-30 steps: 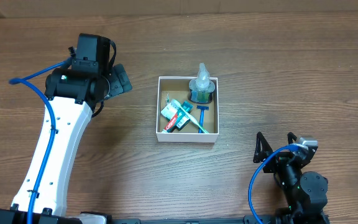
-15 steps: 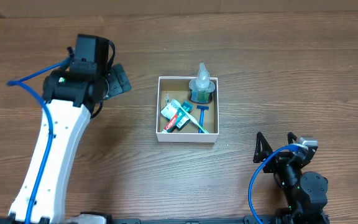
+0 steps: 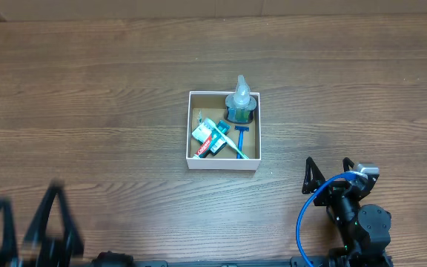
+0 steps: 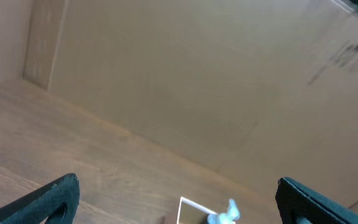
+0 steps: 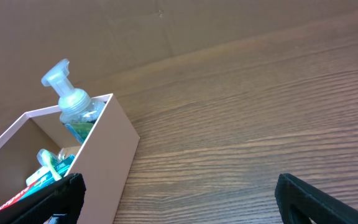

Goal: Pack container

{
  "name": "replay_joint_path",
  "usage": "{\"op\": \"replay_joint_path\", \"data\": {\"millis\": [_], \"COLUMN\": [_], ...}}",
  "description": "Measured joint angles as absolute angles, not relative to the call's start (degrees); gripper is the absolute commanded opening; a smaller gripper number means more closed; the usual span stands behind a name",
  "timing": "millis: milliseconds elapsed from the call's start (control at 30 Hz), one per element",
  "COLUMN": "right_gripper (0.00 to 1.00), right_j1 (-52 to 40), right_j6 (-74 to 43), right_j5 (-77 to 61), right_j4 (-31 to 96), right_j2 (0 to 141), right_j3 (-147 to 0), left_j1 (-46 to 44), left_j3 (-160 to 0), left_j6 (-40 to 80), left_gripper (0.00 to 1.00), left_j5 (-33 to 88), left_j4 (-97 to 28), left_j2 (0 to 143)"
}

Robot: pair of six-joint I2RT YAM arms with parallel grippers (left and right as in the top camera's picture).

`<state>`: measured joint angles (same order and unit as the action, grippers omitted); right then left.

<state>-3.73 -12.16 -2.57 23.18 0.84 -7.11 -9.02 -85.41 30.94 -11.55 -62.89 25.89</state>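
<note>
The container [image 3: 192, 130], a shallow white box with a brown inside, sits mid-table. In it are a clear pump bottle [image 3: 240, 102] at the back right, a toothpaste tube [image 3: 209, 134], a blue razor [image 3: 242, 133] and a green toothbrush [image 3: 234, 144]. My left gripper [image 3: 28, 225] is open and empty, blurred at the front left edge, far from the box. My right gripper [image 3: 326, 173] is open and empty at the front right. The box [image 5: 104, 162] and bottle [image 5: 73, 99] show in the right wrist view, and the box corner [image 4: 188, 208] in the left wrist view.
A brown cardboard wall [image 4: 216, 81] stands behind the wooden table [image 3: 87, 111]. A blue cable [image 3: 306, 211] loops at the right arm's base.
My left arm has swung away from the back left beside the box to the front left edge, where it blurs. The right arm and the box's contents have not moved.
</note>
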Motion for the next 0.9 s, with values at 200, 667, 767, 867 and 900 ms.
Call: {"op": "replay_joint_path", "data": {"millis": [200,667,767,867,900], "right_gripper": [1.0,1.0,1.0,1.0,1.0], "right_j1": [-3.73,-3.73,-3.75,-3.75,-3.73], "right_j6": [-12.19,-12.16,-12.19,-12.16,-12.16], "right_j5": [-2.57,-2.55,-2.55,-2.57,-2.57], "right_j4": [23.18,23.18,23.16,23.16,23.16], "right_j2": [0.84,0.84,0.84,0.84,0.84], "right_j3": [-7.09,-7.09,-7.09,-7.09,-7.09], "left_j1": [-9.02,-4.58,-3.6,-3.33,-3.33], "left_j3": [-85.54,-81.32,-77.95,-74.43,-73.3], "left_j6": [30.98,31.16,31.16,31.16,31.16], "left_gripper": [1.0,1.0,1.0,1.0,1.0], "left_j5": [-11.84,-11.84,-11.84,-11.81,-11.81], "left_j4": [-72.77,-86.7,-87.02,-87.09,-87.0], "left_j2": [15.09,5.76,3.01,1.1,0.99]}}
